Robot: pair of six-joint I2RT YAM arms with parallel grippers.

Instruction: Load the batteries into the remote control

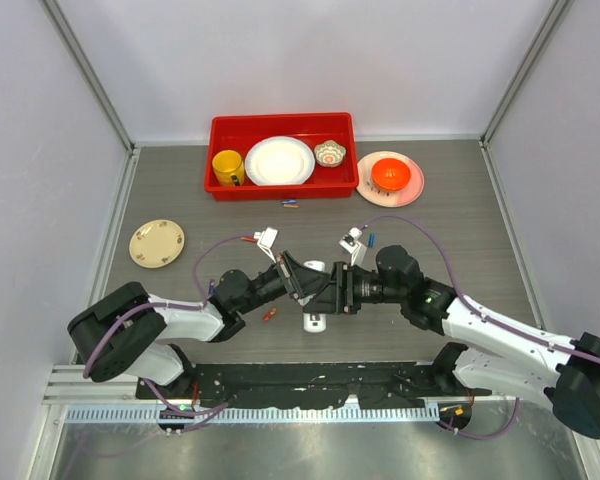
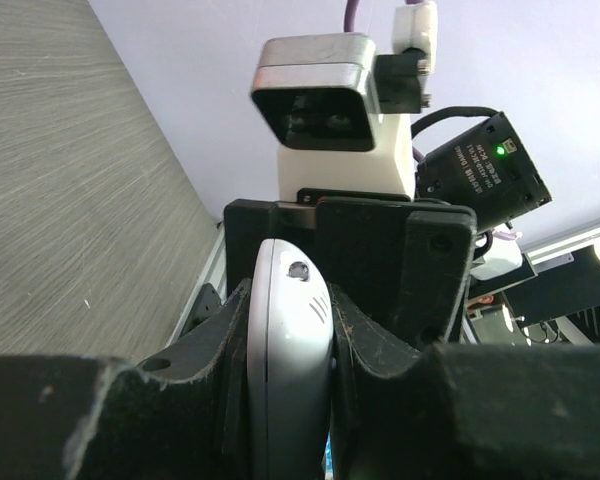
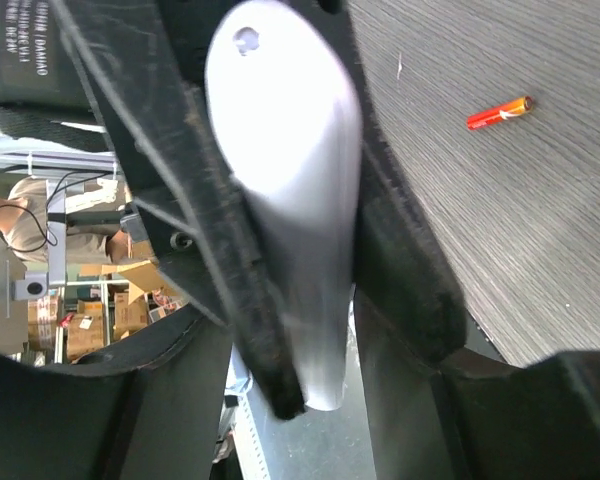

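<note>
Slim white plastic remote control with rounded ends point(image 1: 315, 322): located mid-bench, between my two arms. My left fingers point(image 1: 302, 282) are closed narrow on it from one side. My right fingers point(image 1: 332, 290) are part open around it from the opposite side, tips facing the left pair. The left wrist view confirms pads pressed against its long sides. I cannot tell whether it touches the grey bench point(image 1: 180, 190). A small red-and-orange cylindrical battery point(image 3: 500, 112) lies loose on the bench near my left arm. Two more thin batteries point(image 1: 290, 204) lie just beside the red plastic tray point(image 1: 280, 190).

Grey wood-grain table point(image 1: 460, 215) between pale walls point(image 1: 330, 60).
</note>
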